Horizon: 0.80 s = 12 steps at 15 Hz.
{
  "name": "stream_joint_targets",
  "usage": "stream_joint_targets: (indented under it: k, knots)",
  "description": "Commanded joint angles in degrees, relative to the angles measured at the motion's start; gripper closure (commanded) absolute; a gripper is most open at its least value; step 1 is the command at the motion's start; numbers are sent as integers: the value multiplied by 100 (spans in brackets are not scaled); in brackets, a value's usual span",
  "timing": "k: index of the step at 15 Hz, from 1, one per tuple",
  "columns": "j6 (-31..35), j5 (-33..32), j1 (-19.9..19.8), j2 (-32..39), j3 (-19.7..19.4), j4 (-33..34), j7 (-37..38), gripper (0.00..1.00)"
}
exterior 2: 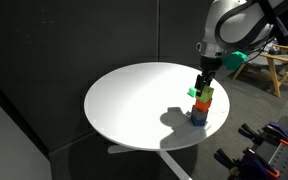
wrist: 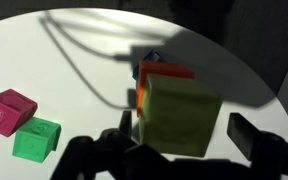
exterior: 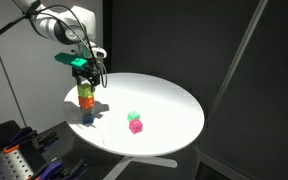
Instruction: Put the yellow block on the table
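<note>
The small lime-tinged yellow block [wrist: 179,118] sits at the top of a short stack of cubes near the edge of the round white-topped table [exterior: 174,110] with its white pedestal; in an exterior view that stack stands at the left of the tabletop [exterior: 86,102], and in an exterior view from another side it stands at the near right [exterior 2: 200,105]. Directly under the yellow block is an orange-red cube [wrist: 166,72], and a blue cube [exterior: 88,118] forms the foot of the stack. The black two-fingered Robotiq gripper [wrist: 187,128] reaches straight down over the stack with the yellow block between its fingers. In the wrist view the jaws are parted: a strip of bright tabletop shows between the block's right side and the right finger [wrist: 252,132], while the left finger [wrist: 127,125] lies at the block's left edge, and whether it touches cannot be told. Nothing is clamped. Well apart from the stack, toward the middle of the table, a magenta cube [exterior: 136,127] and a paler mint-green cube [exterior: 133,116] lie just beside each other; the wrist view shows them at the far left, magenta [wrist: 9,110] and green [wrist: 36,138], both flat on the white surface. Black panels stand behind the table
</note>
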Motion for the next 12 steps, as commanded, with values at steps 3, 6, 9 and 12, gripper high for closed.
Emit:
stream_joint_targets:
  k: [3, 6, 9, 12]
  knots:
    - [-2, -175, -1, 48, 25, 88, 178, 51]
    - [-62, -174, -15, -50, 8, 95, 130, 68]
    - [-145, -137, -30, -206, -12, 94, 74, 72]
    - [-237, -141, -66, -366, -54, 100, 34, 73]
